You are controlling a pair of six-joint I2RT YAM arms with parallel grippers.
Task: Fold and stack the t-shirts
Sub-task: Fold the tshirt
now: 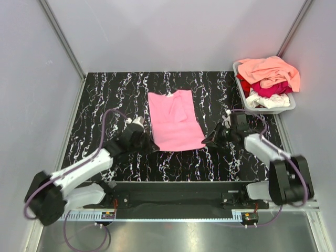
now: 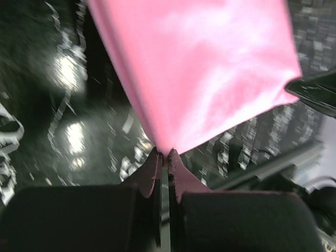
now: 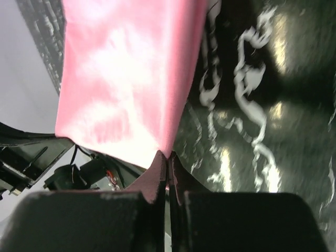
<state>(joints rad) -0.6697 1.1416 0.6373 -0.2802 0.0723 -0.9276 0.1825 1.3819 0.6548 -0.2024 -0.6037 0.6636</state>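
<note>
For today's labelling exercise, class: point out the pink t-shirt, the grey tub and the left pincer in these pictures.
pink t-shirt [image 1: 176, 121]: top external view, middle of the cloth.
grey tub [image 1: 270, 110]: top external view, its near wall.
left pincer [image 2: 164, 153]: left wrist view, between fingertips pinching the shirt's corner.

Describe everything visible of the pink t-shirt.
The pink t-shirt is plain, soft cloth, folded lengthwise into a narrow panel, neckline at the far end. It lies on the black marbled table. Its near corners are pinched: one in the left end effector, the other in the right end effector.
</note>
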